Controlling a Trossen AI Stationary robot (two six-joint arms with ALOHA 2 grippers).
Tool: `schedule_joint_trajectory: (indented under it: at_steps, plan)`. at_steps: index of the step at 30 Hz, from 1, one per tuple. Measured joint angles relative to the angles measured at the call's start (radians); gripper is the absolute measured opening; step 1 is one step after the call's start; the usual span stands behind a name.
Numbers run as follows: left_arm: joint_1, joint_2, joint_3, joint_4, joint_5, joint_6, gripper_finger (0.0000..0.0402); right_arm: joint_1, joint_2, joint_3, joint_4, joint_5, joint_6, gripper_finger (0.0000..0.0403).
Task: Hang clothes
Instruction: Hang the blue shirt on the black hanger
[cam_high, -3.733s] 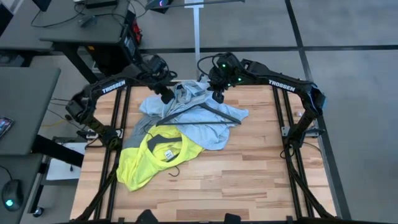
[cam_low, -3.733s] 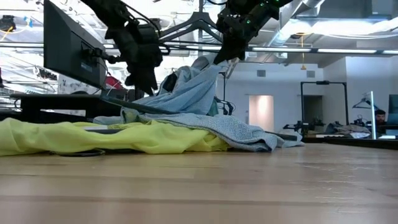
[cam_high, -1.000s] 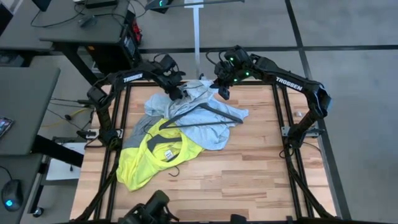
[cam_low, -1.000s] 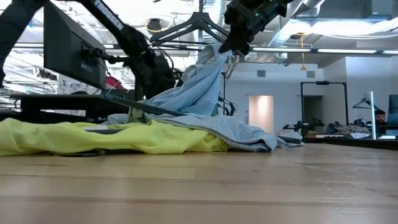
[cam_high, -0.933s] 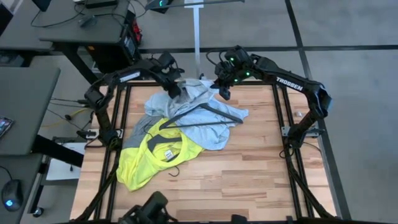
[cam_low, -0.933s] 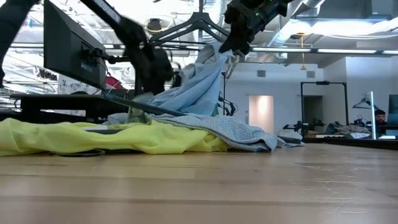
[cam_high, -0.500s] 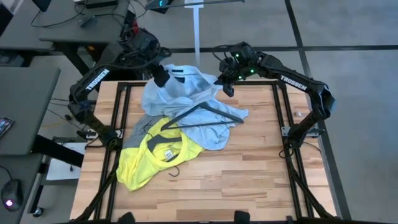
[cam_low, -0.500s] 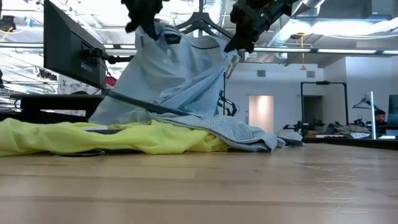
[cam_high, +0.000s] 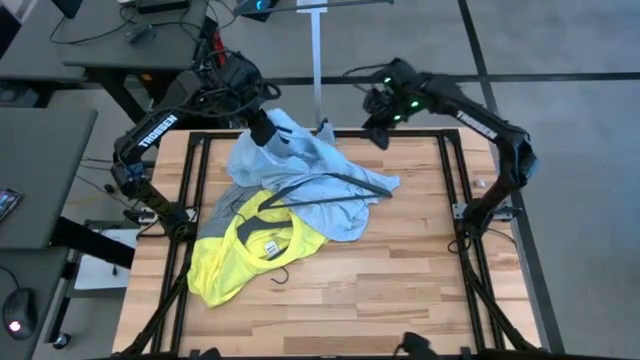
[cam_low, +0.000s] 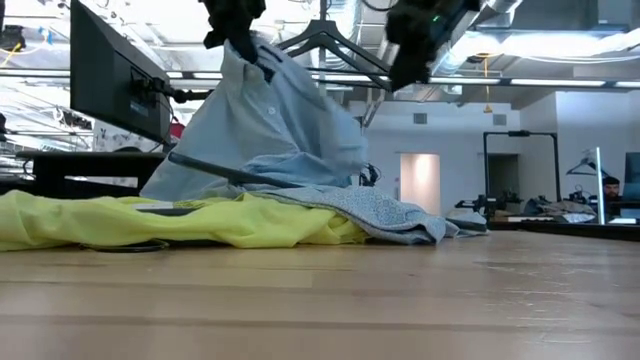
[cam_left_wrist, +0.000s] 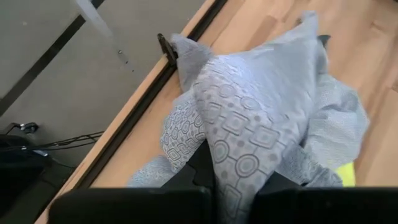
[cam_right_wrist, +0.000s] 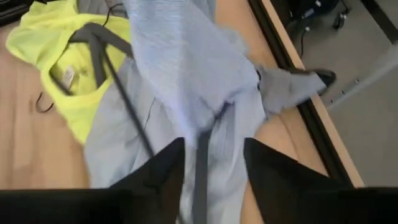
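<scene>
While the left jaws (cam_high: 262, 133) stand clamped on a fold of the pale blue shirt (cam_high: 300, 160), we see that shirt lifted into a peak in the upper middle of the high view, its lower part trailing onto the worktop (cam_high: 400, 270). The patterned inside of the cloth fills the left wrist view (cam_left_wrist: 249, 137), pinched between the two dark fingers. Up and to the right, the right jaws (cam_high: 380, 135) hang over the worktop's far edge, parted and holding nothing, with the shirt draped below them in the right wrist view (cam_right_wrist: 186, 68).

We count two garments: the blue shirt and one neon-yellow T-shirt (cam_high: 235, 262) at lower left of the heap, with its grey part showing beside the yellow. We count one black hanger (cam_high: 325, 186) lying across the blue cloth, and a thin dark hook (cam_high: 284, 270) next to the yellow collar.
</scene>
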Motion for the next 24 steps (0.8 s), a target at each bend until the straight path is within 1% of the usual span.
schedule_joint_trajectory:
  at_steps: [2, 3, 5, 7, 10, 13, 16, 22, 24]
  plan:
    - [0.001, 0.002, 0.000, -0.003, -0.001, 0.006, 0.0000, -0.013, -0.014, -0.023, -0.062, -0.005, 0.011, 0.0195]
    - [0.001, 0.002, 0.000, -0.002, 0.000, 0.011, 0.0000, -0.017, -0.022, -0.057, -0.072, -0.012, 0.013, 0.0201]
    - [0.000, 0.001, 0.000, -0.002, 0.000, 0.016, 0.0000, -0.015, -0.046, -0.172, -0.014, -0.043, 0.017, 0.0208]
    - [-0.001, 0.001, 0.000, -0.004, -0.001, 0.018, 0.0000, -0.013, -0.062, -0.327, 0.154, -0.078, 0.074, 0.0211]
    - [-0.002, 0.001, 0.000, -0.007, 0.000, 0.034, 0.0000, -0.014, -0.052, -0.537, 0.434, -0.118, 0.214, 0.0211]
    - [-0.002, 0.001, 0.000, -0.009, 0.011, 0.040, 0.0000, -0.007, -0.017, -0.667, 0.650, -0.127, 0.307, 0.0211]
    - [-0.002, 0.001, 0.000, -0.012, 0.042, 0.043, 0.0000, 0.011, 0.040, -0.718, 0.724, -0.127, 0.343, 0.0211]
    - [-0.004, 0.001, 0.000, -0.041, 0.063, 0.072, 0.0000, 0.057, 0.163, -0.721, 0.740, -0.105, 0.331, 0.0211]
    - [-0.004, 0.001, 0.000, -0.050, 0.064, 0.076, 0.0000, 0.080, 0.189, -0.721, 0.753, -0.142, 0.333, 0.0211]
